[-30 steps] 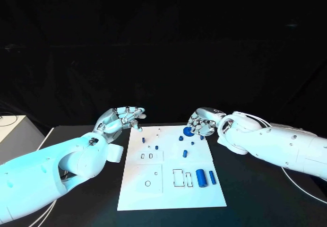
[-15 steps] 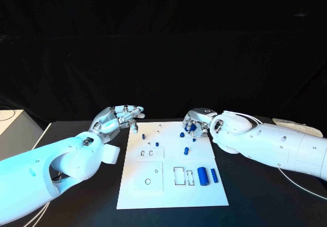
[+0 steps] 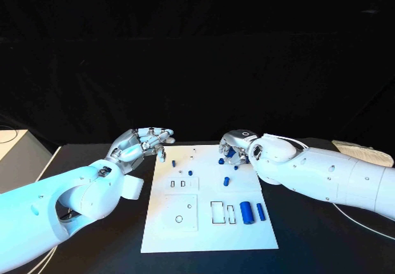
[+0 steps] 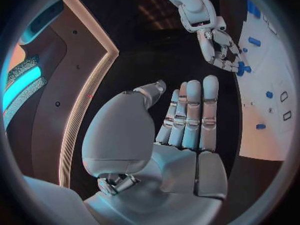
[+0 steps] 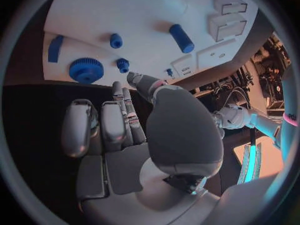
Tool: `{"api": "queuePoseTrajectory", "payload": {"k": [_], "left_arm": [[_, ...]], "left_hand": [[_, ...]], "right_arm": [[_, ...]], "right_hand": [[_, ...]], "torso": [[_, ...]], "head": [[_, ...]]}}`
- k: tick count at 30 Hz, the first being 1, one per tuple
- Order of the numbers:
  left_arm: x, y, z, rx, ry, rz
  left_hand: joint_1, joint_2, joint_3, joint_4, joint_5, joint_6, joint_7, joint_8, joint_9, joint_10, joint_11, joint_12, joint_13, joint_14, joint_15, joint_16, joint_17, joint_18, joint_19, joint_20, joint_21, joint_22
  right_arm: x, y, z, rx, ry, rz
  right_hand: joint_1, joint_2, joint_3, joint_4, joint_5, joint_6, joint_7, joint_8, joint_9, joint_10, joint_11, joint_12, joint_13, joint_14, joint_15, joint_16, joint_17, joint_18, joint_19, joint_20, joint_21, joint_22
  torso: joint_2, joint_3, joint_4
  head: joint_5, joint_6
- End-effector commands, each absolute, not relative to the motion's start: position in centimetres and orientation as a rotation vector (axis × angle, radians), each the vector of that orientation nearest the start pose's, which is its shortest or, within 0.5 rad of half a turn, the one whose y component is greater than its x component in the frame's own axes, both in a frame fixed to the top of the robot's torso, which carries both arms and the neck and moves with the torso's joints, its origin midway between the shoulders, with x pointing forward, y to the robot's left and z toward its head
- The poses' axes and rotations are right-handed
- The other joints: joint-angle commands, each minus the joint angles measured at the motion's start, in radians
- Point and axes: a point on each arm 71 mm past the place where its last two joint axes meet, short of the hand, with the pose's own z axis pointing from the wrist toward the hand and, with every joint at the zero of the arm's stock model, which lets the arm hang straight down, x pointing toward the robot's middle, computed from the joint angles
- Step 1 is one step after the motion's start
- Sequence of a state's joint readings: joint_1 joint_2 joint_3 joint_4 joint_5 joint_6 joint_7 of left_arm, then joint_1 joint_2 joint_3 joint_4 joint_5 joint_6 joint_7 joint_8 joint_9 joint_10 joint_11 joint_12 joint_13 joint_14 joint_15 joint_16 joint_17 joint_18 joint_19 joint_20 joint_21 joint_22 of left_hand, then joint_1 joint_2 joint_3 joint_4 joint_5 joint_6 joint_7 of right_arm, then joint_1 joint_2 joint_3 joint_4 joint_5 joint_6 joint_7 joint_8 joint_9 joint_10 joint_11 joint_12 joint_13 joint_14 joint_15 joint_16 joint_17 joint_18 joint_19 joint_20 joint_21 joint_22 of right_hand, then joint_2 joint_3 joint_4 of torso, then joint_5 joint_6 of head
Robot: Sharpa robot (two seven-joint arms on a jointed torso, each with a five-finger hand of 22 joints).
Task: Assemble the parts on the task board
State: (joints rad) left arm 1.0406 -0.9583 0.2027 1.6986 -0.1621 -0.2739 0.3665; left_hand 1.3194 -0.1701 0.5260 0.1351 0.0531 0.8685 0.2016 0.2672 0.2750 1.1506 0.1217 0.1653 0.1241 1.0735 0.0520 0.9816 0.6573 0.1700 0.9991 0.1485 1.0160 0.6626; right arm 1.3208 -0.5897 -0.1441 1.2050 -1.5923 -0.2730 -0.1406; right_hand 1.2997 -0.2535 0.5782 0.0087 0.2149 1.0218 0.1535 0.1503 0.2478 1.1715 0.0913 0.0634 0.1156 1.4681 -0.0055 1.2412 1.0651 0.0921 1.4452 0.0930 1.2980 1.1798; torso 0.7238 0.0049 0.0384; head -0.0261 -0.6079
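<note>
Upper centre of the head view, the right hand, fingers apart and empty, hovers nearest the blue gear, just beyond its fingertips.

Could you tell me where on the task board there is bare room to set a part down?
The near strip of the task board, below the square outlines and the big blue cylinder, is bare. The far right corner is crowded: small blue parts lie there under the right hand.
</note>
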Motion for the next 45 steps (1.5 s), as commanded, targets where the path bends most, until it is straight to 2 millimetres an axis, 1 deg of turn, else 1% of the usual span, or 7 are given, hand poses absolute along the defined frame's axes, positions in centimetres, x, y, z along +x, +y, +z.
{"api": "queuePoseTrajectory", "payload": {"k": [1, 7, 15, 19, 27, 42, 45], "left_arm": [[45.7, 21.3, -14.2, -0.965, 1.379, -1.701], [45.7, 21.3, -14.1, -0.963, 1.377, -1.698], [45.8, 21.5, -14.0, -0.963, 1.375, -1.688], [45.8, 21.6, -14.0, -0.964, 1.375, -1.685], [45.8, 21.7, -14.0, -0.964, 1.375, -1.684], [45.9, 21.8, -13.9, -0.965, 1.375, -1.683], [45.9, 21.8, -13.9, -0.965, 1.375, -1.682]], "left_hand": [[-0.009, -0.002, 0.008, -0.001, -0.003, -0.004, -0.003, -0.004, 0.001, -0.007, 0.003, 0.003, 0.001, 0.003, 0.001, 0.005, 0.001, 0.002, 0.004, 0.0, 0.008, 0.002], [-0.009, -0.002, 0.008, -0.001, -0.003, -0.004, -0.002, -0.004, 0.001, -0.008, 0.003, 0.003, 0.001, 0.003, 0.001, 0.005, 0.001, 0.002, 0.004, 0.0, 0.009, 0.003], [-0.009, -0.001, 0.009, -0.001, -0.003, -0.005, -0.002, -0.005, 0.001, -0.01, 0.004, 0.002, 0.002, 0.003, 0.002, 0.005, 0.001, 0.002, 0.001, 0.0, 0.01, 0.001], [-0.009, -0.001, 0.009, -0.001, -0.003, -0.006, -0.001, -0.005, 0.001, -0.012, 0.004, 0.002, 0.002, 0.002, 0.002, 0.005, 0.001, 0.002, -0.001, 0.0, 0.01, 0.0], [-0.01, -0.001, 0.009, -0.001, -0.003, -0.007, -0.001, -0.006, 0.001, -0.014, 0.005, 0.001, 0.002, 0.001, 0.003, 0.004, 0.001, 0.002, -0.002, 0.001, 0.011, 0.001], [-0.01, -0.001, 0.009, -0.001, -0.003, -0.007, -0.001, -0.006, 0.001, -0.014, 0.005, 0.001, 0.002, 0.001, 0.003, 0.004, 0.001, 0.002, -0.002, 0.001, 0.011, 0.001], [-0.01, -0.001, 0.009, -0.001, -0.003, -0.007, -0.001, -0.006, 0.001, -0.014, 0.005, 0.001, 0.002, 0.001, 0.003, 0.004, 0.001, 0.002, -0.002, 0.001, 0.011, 0.001]], "right_arm": [[55.1, -16.2, -17.5, -0.377, 1.621, 0.368], [55.2, -15.9, -17.6, -0.385, 1.623, 0.365], [55.3, -15.9, -17.8, -0.389, 1.636, 0.354], [55.3, -15.8, -17.9, -0.393, 1.643, 0.354], [55.2, -15.6, -18.0, -0.402, 1.657, 0.356], [55.1, -15.3, -18.1, -0.41, 1.661, 0.363], [55.1, -15.2, -18.1, -0.412, 1.663, 0.365]], "right_hand": [[-0.002, -0.007, -0.002, 0.007, 0.001, -0.008, 0.003, -0.004, 0.002, -0.009, 0.001, -0.004, -0.002, 0.028, 0.007, 0.008, -0.002, -0.016, -0.001, 0.004, -0.008, -0.004], [-0.003, -0.007, -0.003, 0.008, 0.0, -0.009, 0.003, -0.004, 0.003, -0.011, 0.001, -0.003, -0.003, 0.027, 0.007, 0.008, -0.003, -0.016, -0.003, 0.004, -0.009, -0.006], [-0.004, -0.004, -0.002, 0.011, 0.0, -0.008, 0.003, -0.003, 0.004, -0.011, 0.001, -0.002, -0.004, 0.026, 0.007, 0.011, -0.002, -0.016, -0.002, 0.005, -0.006, -0.001], [-0.004, -0.002, -0.001, 0.013, 0.0, -0.005, 0.003, -0.002, 0.006, -0.009, 0.0, 0.0, -0.004, 0.026, 0.007, 0.013, -0.001, -0.017, -0.002, 0.005, -0.005, 0.001], [-0.004, 0.0, -0.001, 0.016, -0.001, 0.002, 0.004, 0.003, 0.011, -0.004, 0.0, 0.001, -0.004, 0.026, 0.007, 0.018, 0.001, -0.017, -0.001, 0.006, -0.001, 0.006], [-0.005, 0.0, -0.001, 0.017, -0.001, 0.004, 0.005, 0.005, 0.012, -0.004, 0.0, 0.001, -0.004, 0.025, 0.007, 0.018, -0.001, -0.017, -0.001, 0.006, -0.002, 0.005], [-0.002, 0.007, 0.003, 0.019, 0.001, 0.011, 0.004, 0.009, 0.017, 0.003, -0.001, 0.002, -0.004, 0.024, 0.007, 0.022, -0.002, -0.017, -0.001, 0.006, 0.0, 0.008]], "torso": [[0.009, 0.0026, 0.0045], [0.017, 0.0044, 0.0065], [0.022, 0.004, 0.01], [0.025, 0.0053, 0.0076], [0.03, 0.0059, 0.0092], [0.036, 0.0081, 0.0089], [0.038, 0.0084, 0.0087]], "head": [[-0.001, -0.001], [-0.002, 0.0], [-0.005, 0.0], [-0.002, 0.0], [-0.001, 0.001], [-0.001, 0.004], [-0.001, 0.005]]}}
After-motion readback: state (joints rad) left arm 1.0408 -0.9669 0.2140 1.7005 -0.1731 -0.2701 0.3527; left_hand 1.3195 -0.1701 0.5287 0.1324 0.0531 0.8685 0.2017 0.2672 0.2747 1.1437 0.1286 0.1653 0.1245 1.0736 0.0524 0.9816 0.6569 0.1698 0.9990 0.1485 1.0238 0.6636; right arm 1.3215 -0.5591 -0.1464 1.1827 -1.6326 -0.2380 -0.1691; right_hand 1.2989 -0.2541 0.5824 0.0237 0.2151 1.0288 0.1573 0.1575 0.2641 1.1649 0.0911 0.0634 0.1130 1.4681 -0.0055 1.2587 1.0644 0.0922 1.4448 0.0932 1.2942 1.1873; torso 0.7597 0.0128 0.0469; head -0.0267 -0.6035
